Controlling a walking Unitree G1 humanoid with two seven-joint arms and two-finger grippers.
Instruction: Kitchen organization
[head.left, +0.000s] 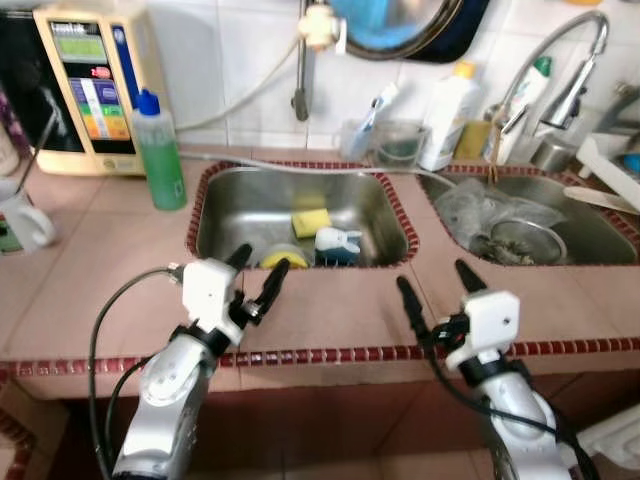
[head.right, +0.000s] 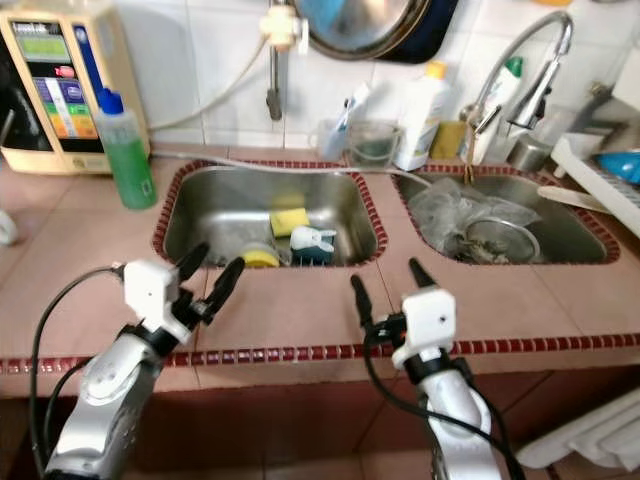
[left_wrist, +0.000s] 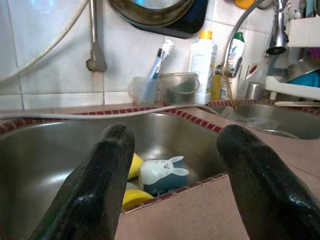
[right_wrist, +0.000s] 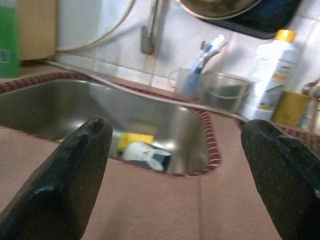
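**Steel basin ahead of the left gripper — small bunny cup lies just past its fingertips**

Stainless steel forms the left sink (head.left: 375, 215), and in it the things to be organised are gathered near the front wall: a white and blue bunny-shaped cup (head.left: 337, 244), a yellow sponge (head.left: 311, 221) behind it, and a round yellow item (head.left: 283, 259) beside it, partly hidden by the rim.

The left gripper (head.left: 256, 276) is held over the counter edge with its fingers spread and nothing between them. Its tips reach the front rim of the basin, so the cup is found forward, lower, and a little toward the robot's right. In the left wrist view the cup (left_wrist: 161, 174) is seen between the two fingers, low in the basin. It appears tipped on its side, though this cannot be told with certainty.

The right gripper (head.left: 433, 280) is also spread wide and empty, over the tiled counter (head.left: 330, 315) between the two basins — the cup is forward and to its left. The left gripper is judged nearer, so a short reach forward and downward would be asked of it.
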